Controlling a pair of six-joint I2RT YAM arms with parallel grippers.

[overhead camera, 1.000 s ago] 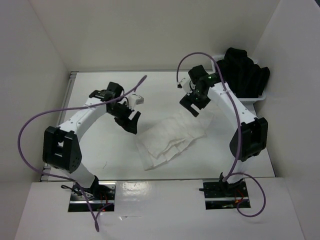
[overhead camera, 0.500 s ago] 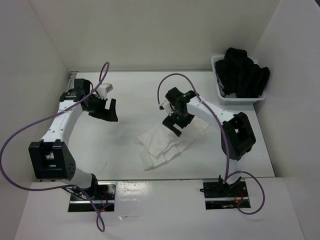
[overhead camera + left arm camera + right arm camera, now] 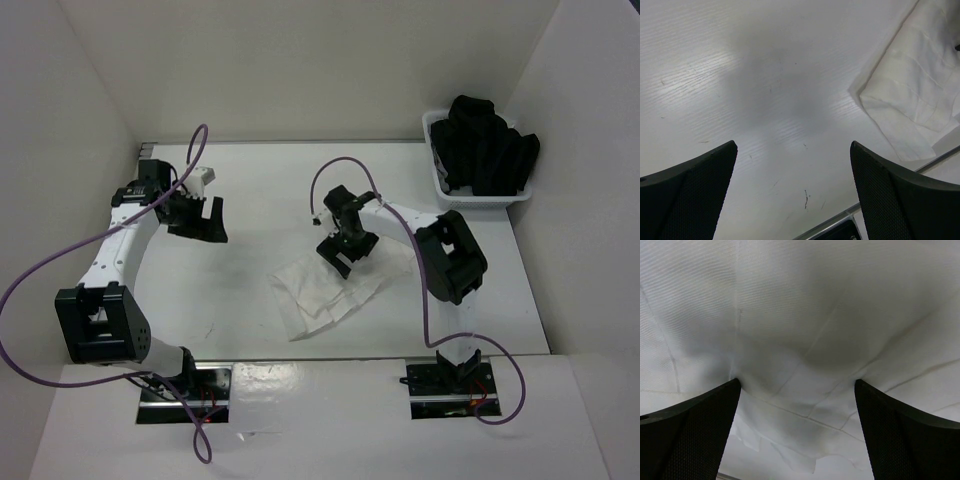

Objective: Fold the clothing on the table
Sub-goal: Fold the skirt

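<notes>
The clothing (image 3: pixel 318 292), a white pleated garment, lies crumpled in the middle of the table (image 3: pixel 260 185). My right gripper (image 3: pixel 345 252) is low over its far edge, open. In the right wrist view the clothing (image 3: pixel 805 335) fills the frame, and the fabric puckers where both fingertips (image 3: pixel 732 390) meet it; nothing is pinched between them. My left gripper (image 3: pixel 207 222) hangs open over bare table to the left, well apart from the cloth. The left wrist view shows the clothing (image 3: pixel 920 95) at the upper right, with the left gripper (image 3: pixel 795 200) empty.
A white basket (image 3: pixel 470 203) heaped with black garments (image 3: pixel 485 145) stands at the back right corner. White walls close in the left, back and right sides. A grey rail (image 3: pixel 840 222) runs along the table's edge in the left wrist view.
The right gripper has swung left and down from the back right onto the cloth's far edge. The left arm has pulled away from the cloth to the left.
</notes>
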